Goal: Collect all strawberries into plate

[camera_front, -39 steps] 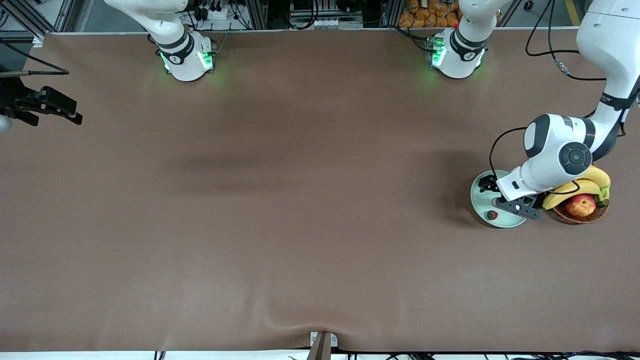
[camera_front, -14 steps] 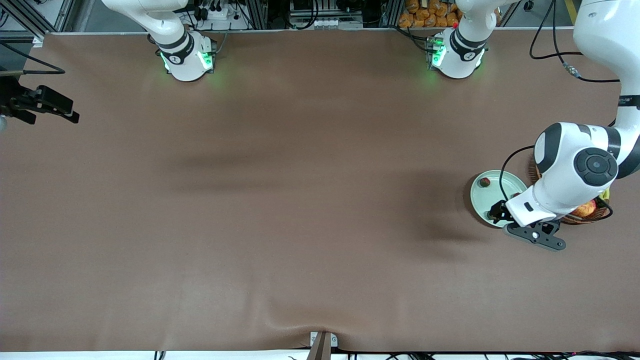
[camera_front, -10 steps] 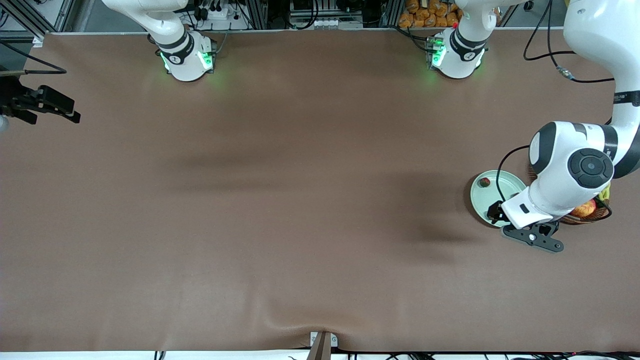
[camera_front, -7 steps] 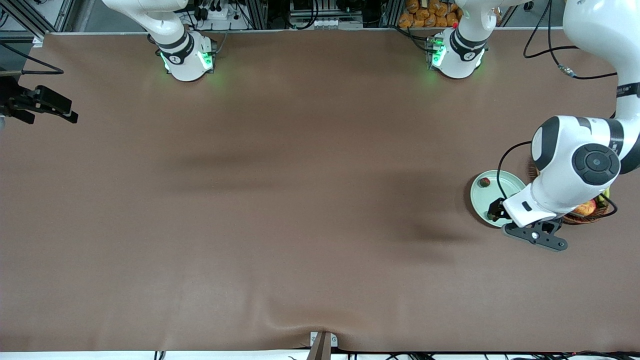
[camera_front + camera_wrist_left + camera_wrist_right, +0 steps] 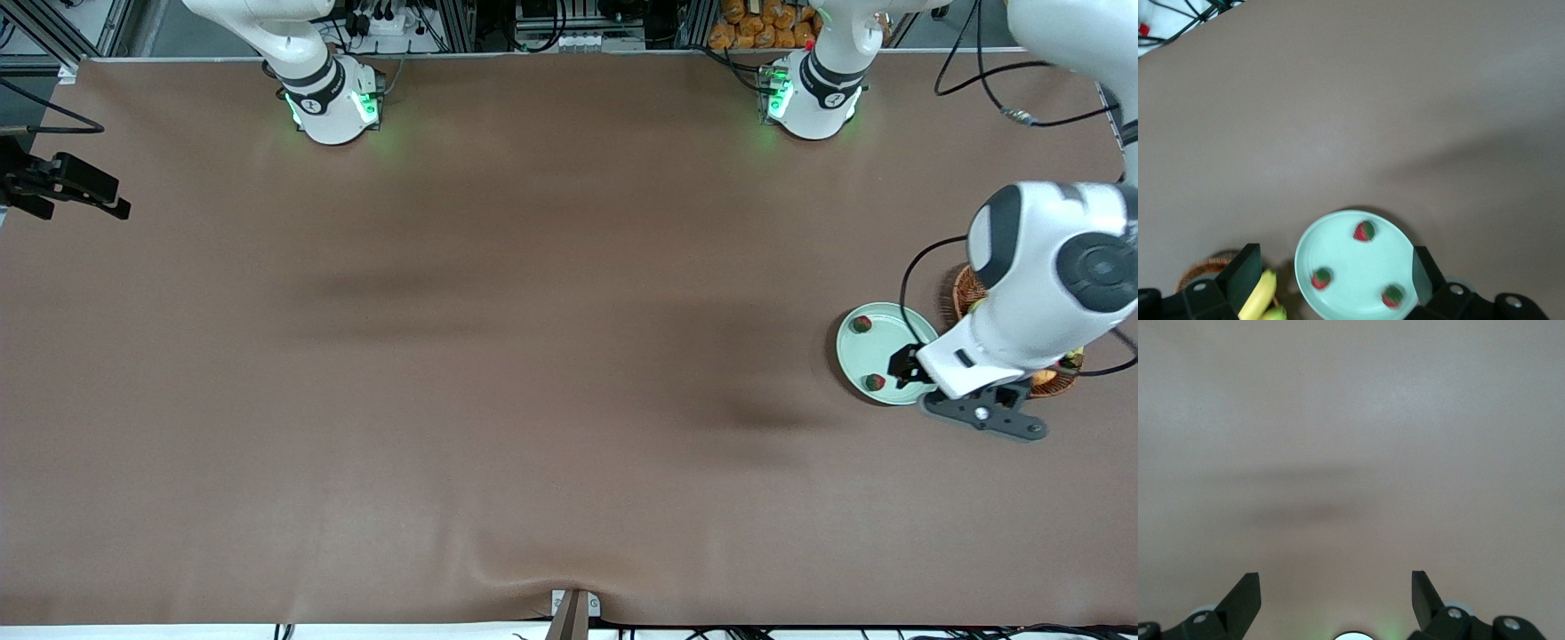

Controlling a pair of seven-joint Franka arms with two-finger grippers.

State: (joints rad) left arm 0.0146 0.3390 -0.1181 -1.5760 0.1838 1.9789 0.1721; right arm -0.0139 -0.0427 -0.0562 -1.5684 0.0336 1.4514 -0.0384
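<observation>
three tiny dark-red strawberries (image 5: 1364, 231) lie in the round pale-green plate (image 5: 1345, 260) near the table's left-arm edge, under the spread, empty left claw (image 5: 1337, 283). the right claw (image 5: 1336, 603) waits, spread too.

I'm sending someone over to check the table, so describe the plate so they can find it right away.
Go to the left arm's end of the brown table, where the open left gripper hangs above a wicker basket of fruit. The plate sits beside that basket: round, shallow, pale mint green, holding three strawberries, unlike the brown woven basket with its banana.
</observation>
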